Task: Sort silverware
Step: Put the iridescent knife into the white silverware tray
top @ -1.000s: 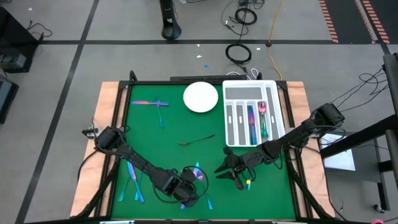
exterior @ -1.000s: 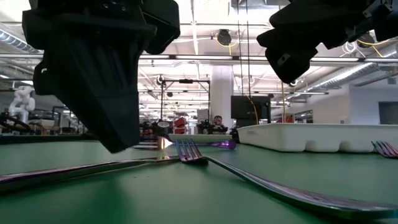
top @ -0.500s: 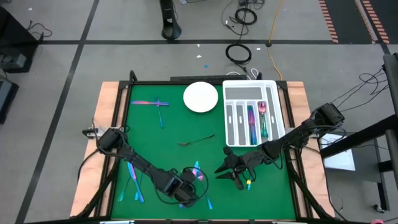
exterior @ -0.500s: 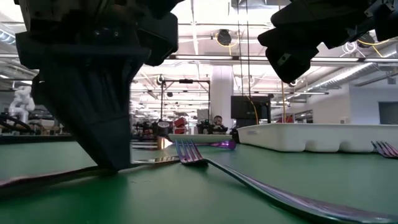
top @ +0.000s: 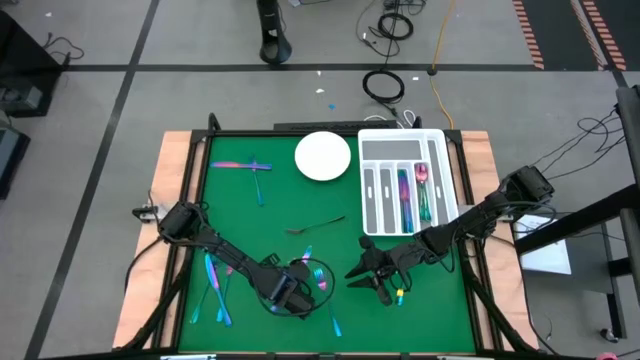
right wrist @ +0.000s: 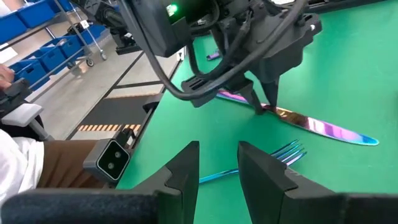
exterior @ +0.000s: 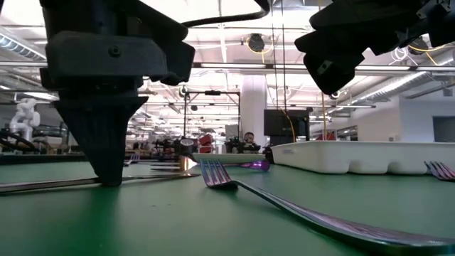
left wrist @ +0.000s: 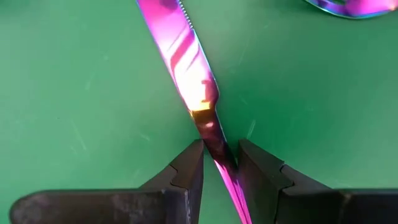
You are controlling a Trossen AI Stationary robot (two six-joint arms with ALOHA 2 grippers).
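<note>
My left gripper (left wrist: 217,152) stands near the table's front edge, pointing steeply down, part open around an iridescent pink-purple knife (right wrist: 323,129) that lies on the green mat. The knife's blade (left wrist: 186,56) stretches away from the fingers. A blue-handled fork (right wrist: 277,157) lies close beside it. My right gripper (right wrist: 217,155) hangs open above the mat to the right of the left gripper (top: 290,288), with nothing between its fingers. The white slotted tray (top: 380,150) at the far right holds a few pieces of silverware (top: 405,195). My left gripper has the knife's handle (left wrist: 211,138), just behind where the blade begins, between its two parted fingertips (left wrist: 194,155). The fingers come from above, pointing steeply down, and lie across the knife. The knife lies flat on the mat (exterior: 163,178).
A white round plate (top: 322,156) sits at the far middle. More silverware lies at the far left (top: 245,166), mid-table (top: 315,225), and in a cluster at the near left (top: 215,290). A person's sleeve shows beyond the table's edge (right wrist: 12,162).
My left gripper has shifted a little toward the table's left and far edges and tipped from slanting to nearly straight down, staying part open, now around the knife. The knife has swung round on the mat and now lies flatter, its blade pointing more toward the right.
</note>
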